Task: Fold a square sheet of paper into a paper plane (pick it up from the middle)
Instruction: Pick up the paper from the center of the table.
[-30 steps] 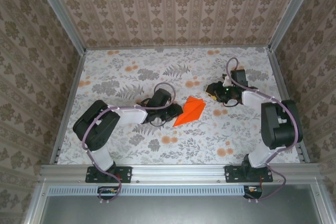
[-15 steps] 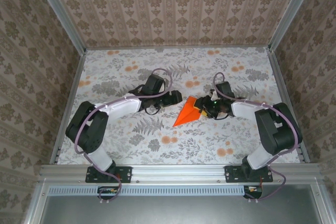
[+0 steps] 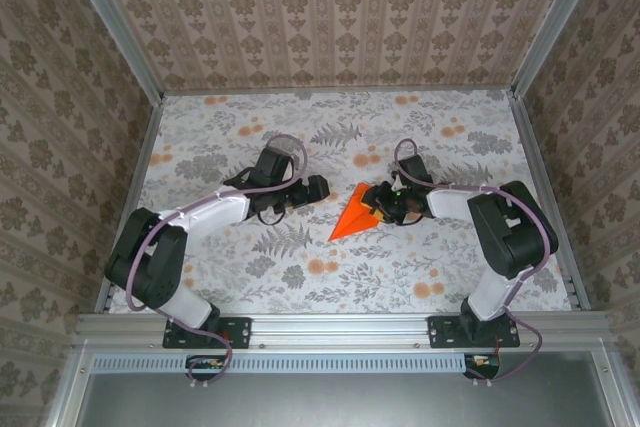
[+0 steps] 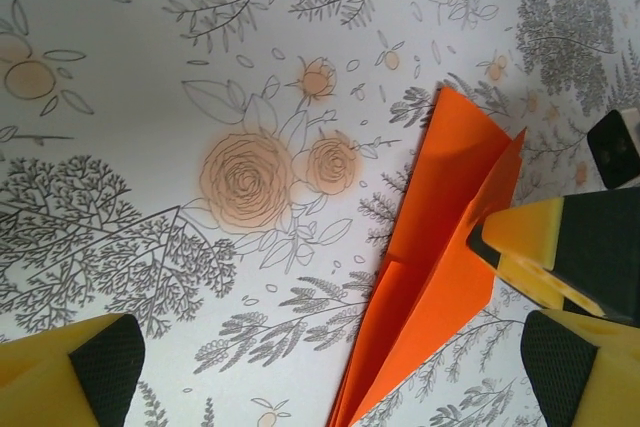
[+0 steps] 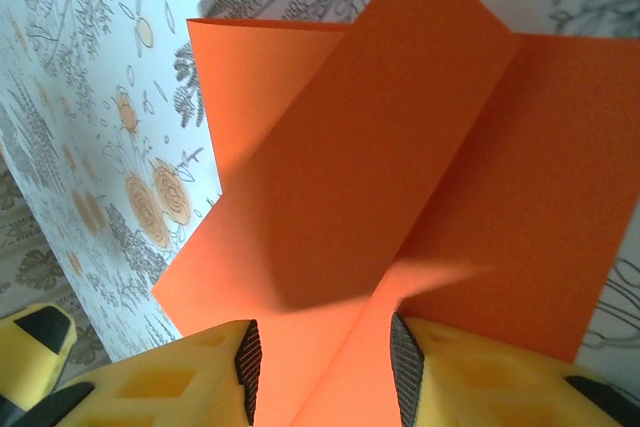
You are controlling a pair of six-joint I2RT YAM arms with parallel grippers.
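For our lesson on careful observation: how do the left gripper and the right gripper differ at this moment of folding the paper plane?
The left gripper stands wide open; the right gripper is partly closed. The left gripper is apart from the paper plane; the right gripper has the plane's wide end between its fingers, grip unconfirmed. Both have yellow fingers with black pads.

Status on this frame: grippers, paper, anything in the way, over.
Left gripper open, apart from the paper plane. Right gripper astride its tail, grip unclear. Plane folded, lying on the table. No obstruction seen.
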